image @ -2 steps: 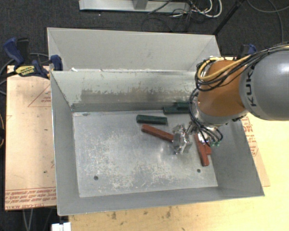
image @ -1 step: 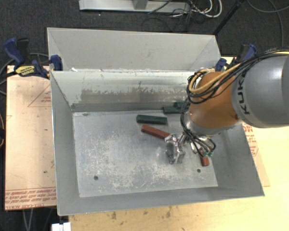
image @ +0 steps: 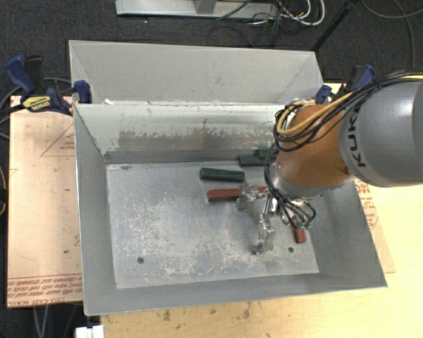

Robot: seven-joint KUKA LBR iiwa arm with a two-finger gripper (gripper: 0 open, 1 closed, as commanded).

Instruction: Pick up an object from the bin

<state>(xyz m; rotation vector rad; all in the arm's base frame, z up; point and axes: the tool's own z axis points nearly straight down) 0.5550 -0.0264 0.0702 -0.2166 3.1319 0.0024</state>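
Entry: gripper [image: 262, 241], low over bare floor of the bin [image: 169, 238], front right. Whether it is open or closed I cannot tell.
Nearest: small red piece [image: 299, 236] beside it; reddish-brown bar [image: 223, 196] farther back.
Risk, as I judge it: closing here catches nothing.

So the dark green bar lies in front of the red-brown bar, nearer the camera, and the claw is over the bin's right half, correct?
Not quite. The camera view shows the dark green bar behind the red-brown bar, nearer the back wall of the bin, not in front of it. The claw is over the bin's right half, as you say.
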